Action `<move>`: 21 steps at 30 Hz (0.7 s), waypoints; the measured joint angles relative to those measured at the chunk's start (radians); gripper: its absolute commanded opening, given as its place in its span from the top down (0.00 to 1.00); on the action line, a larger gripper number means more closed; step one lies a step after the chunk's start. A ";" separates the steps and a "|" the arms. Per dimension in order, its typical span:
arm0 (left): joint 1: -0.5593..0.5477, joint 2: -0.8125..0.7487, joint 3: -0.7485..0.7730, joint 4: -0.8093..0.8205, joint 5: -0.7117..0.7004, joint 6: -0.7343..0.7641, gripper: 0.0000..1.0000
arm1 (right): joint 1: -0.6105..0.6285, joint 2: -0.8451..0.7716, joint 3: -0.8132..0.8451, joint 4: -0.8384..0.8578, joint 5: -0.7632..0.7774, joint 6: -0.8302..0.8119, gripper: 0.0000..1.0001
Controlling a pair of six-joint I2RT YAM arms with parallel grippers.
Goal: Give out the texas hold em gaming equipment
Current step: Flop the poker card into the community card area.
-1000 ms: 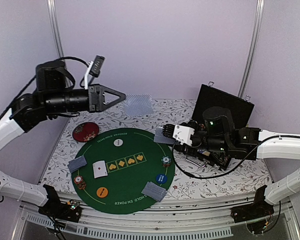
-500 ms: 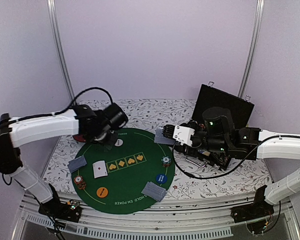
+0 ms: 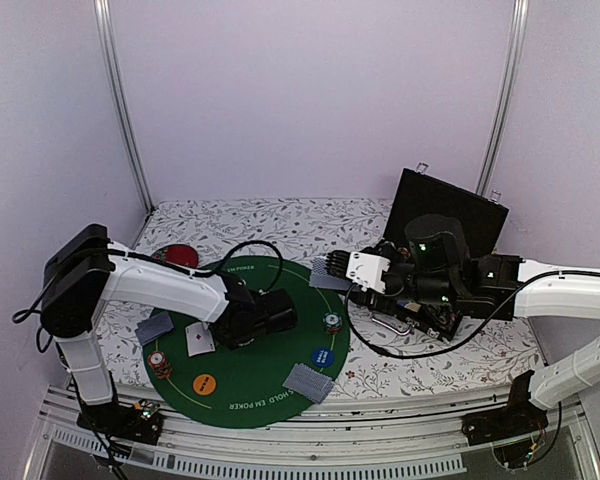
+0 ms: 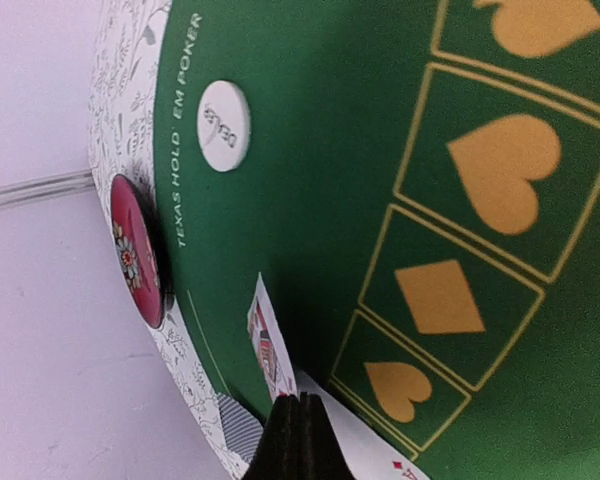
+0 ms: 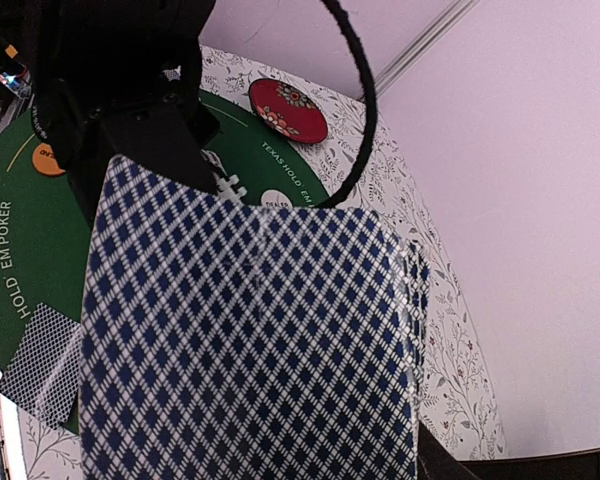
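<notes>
Here, left claw [image 4: 298, 405] pinched shut on a tilted card [image 4: 265, 345], right claw [image 3: 338, 270] half-spread around the deck [image 5: 250, 350]; released askew, it may overlap the diamond card [image 4: 370, 455] beside the left claw.

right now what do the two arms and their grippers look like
Both arms are white tube links with black motor joints. A loose black cable arcs off the left arm, and the left gripper has black tapered fingers. A second cable, also black, loops below the right arm, and the right gripper has a white block behind its fingers.
</notes>
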 measured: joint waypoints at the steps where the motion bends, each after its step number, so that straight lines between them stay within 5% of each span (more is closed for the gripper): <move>1: -0.007 0.000 -0.016 0.014 0.012 0.014 1.00 | 0.000 0.000 0.000 0.000 0.000 0.000 0.54; 21: -0.058 0.001 -0.101 0.153 0.214 0.094 1.00 | 0.000 -0.009 0.000 0.000 0.001 -0.001 0.54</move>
